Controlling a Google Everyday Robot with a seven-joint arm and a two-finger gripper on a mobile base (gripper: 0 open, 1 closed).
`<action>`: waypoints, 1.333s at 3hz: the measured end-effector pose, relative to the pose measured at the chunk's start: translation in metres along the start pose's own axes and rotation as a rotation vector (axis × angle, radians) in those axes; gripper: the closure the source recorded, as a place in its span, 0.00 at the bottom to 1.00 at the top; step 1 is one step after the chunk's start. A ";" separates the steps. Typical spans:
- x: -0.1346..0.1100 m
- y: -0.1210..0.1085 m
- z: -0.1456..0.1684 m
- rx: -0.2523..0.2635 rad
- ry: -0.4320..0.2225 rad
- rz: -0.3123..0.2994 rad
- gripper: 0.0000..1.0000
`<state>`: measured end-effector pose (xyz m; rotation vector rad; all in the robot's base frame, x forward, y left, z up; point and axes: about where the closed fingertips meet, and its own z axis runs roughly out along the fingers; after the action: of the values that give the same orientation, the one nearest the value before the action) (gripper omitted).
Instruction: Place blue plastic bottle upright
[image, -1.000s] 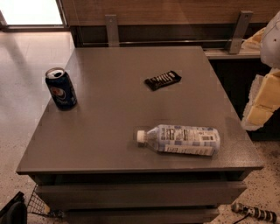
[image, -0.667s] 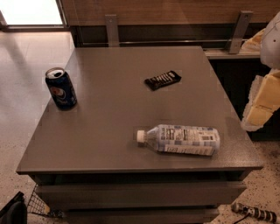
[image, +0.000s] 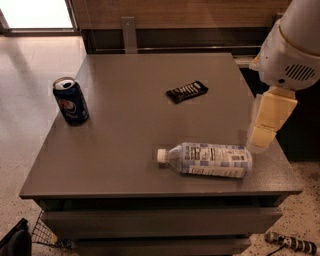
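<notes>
The blue plastic bottle (image: 210, 159) lies on its side near the front edge of the grey table (image: 130, 135). Its white cap points left and its printed label faces up. My gripper (image: 262, 134) is cream-coloured and hangs from the white arm (image: 292, 45) at the right. It is just above and to the right of the bottle's base, over the table's right edge. It holds nothing that I can see.
A dark blue soda can (image: 71, 101) stands upright at the table's left side. A black snack bar (image: 187, 91) lies in the middle toward the back. A wall with a metal post (image: 129, 34) runs behind the table.
The arm and gripper have moved left, from beside the table to over its right edge near the bottle's base. The bottle, can and bar have not moved.
</notes>
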<state>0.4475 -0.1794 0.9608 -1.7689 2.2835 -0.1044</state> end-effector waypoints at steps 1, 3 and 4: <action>-0.019 0.013 0.022 -0.028 0.027 -0.016 0.00; -0.051 0.039 0.068 -0.082 0.000 -0.072 0.00; -0.057 0.046 0.087 -0.098 0.012 -0.094 0.00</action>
<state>0.4384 -0.1048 0.8763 -1.9293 2.2495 -0.0196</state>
